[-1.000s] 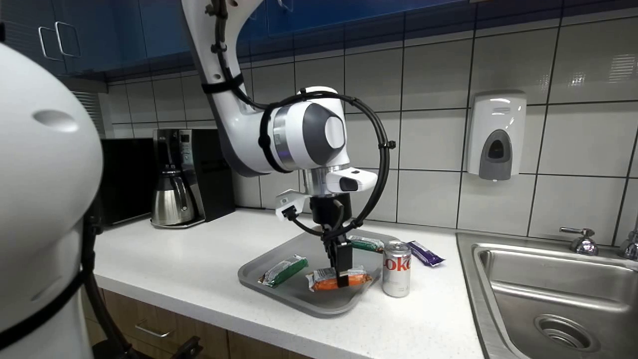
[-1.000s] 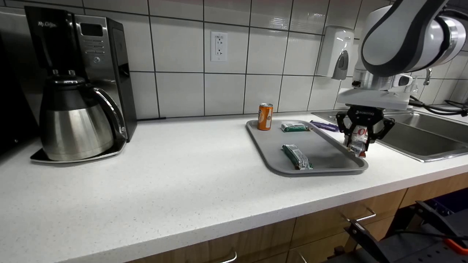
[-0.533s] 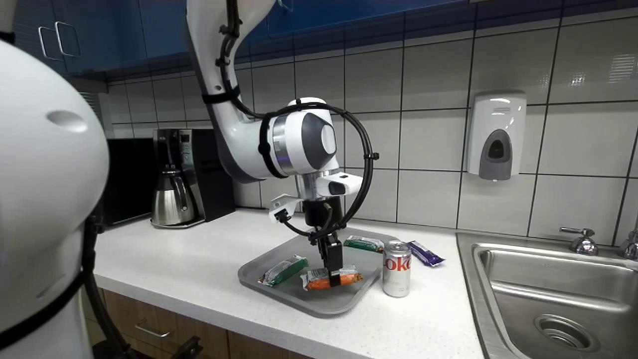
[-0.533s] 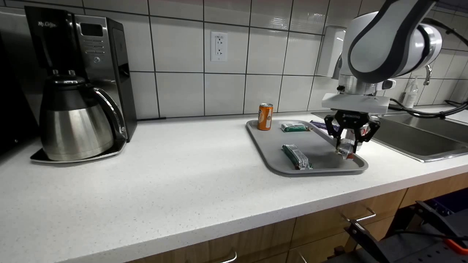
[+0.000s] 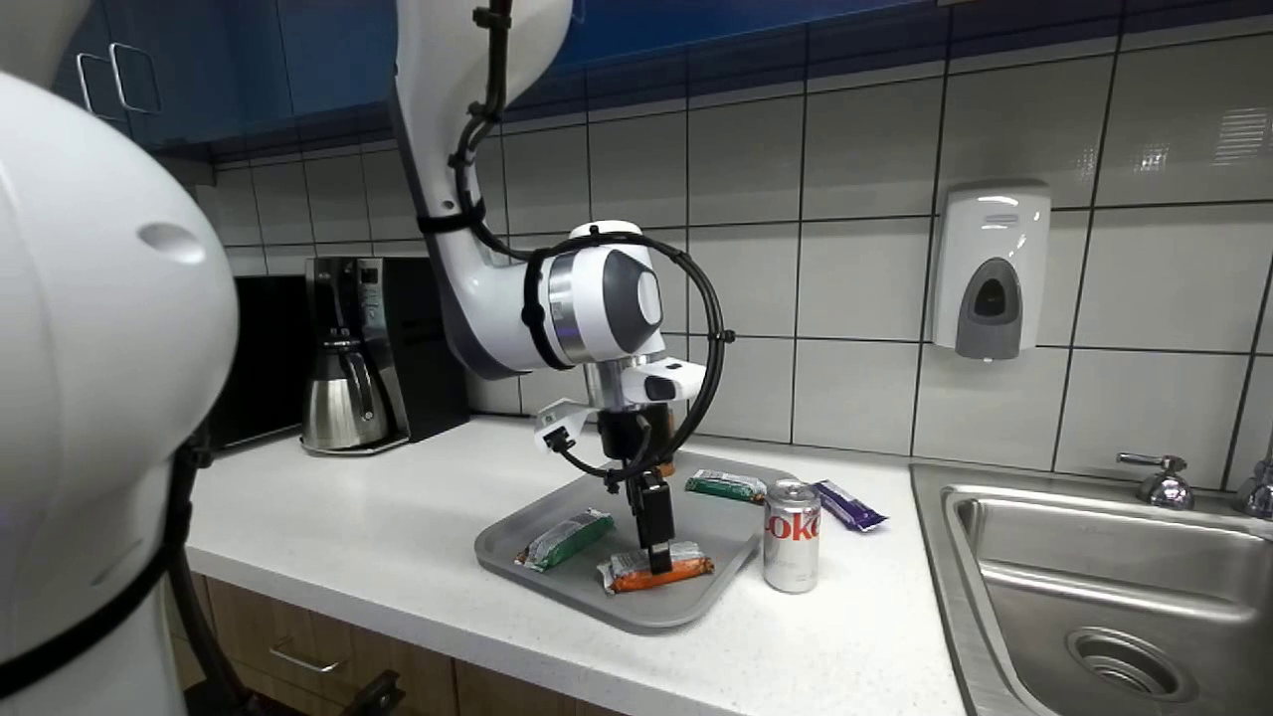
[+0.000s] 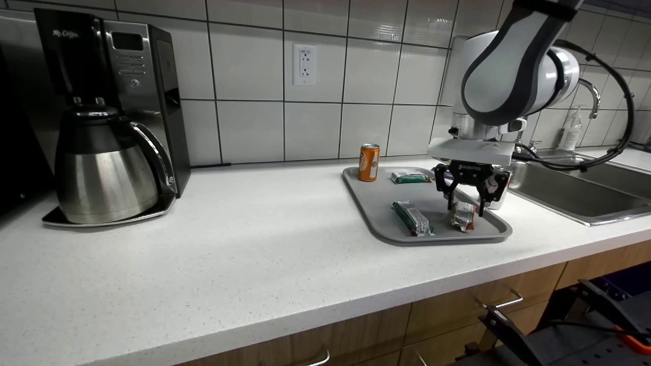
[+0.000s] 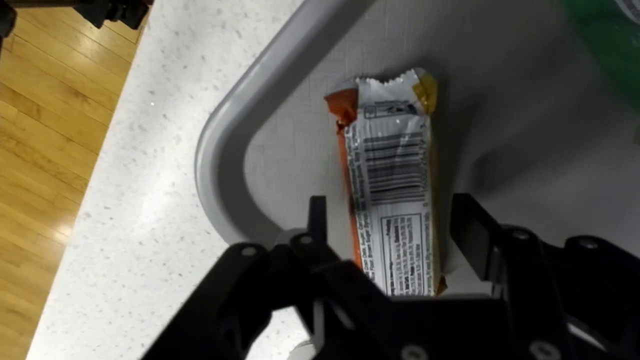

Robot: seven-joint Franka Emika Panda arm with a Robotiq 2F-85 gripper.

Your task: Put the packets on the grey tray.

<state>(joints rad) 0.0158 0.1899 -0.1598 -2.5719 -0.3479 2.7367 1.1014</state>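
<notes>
The orange packet [image 5: 691, 568] lies on the grey tray [image 5: 641, 610] near its front corner, label side up in the wrist view [image 7: 392, 190]. My gripper [image 6: 465, 208] is open just above it. In the wrist view the fingers [image 7: 390, 200] stand on both sides of the packet with a gap on each side. A green packet [image 5: 565, 540] lies on the tray beside it, also in an exterior view [image 6: 413, 218]. The bluish-green and white packet [image 5: 726, 485] lies farther back on the tray [image 6: 366, 195]. The orange packet's near end is hidden by the gripper in the wrist view.
A purple packet [image 5: 847, 505] lies on the counter beside the tray. A silver coke can [image 5: 792, 537] stands at the tray's edge. An orange can [image 6: 368, 162] stands at the tray's back corner. The steel sink [image 5: 1114, 587] and a coffee maker [image 6: 107, 152] are farther off.
My gripper has carried the orange packet inward from the tray's edge near the coke can, lowered it and opened. The packet now lies on the tray, released.
</notes>
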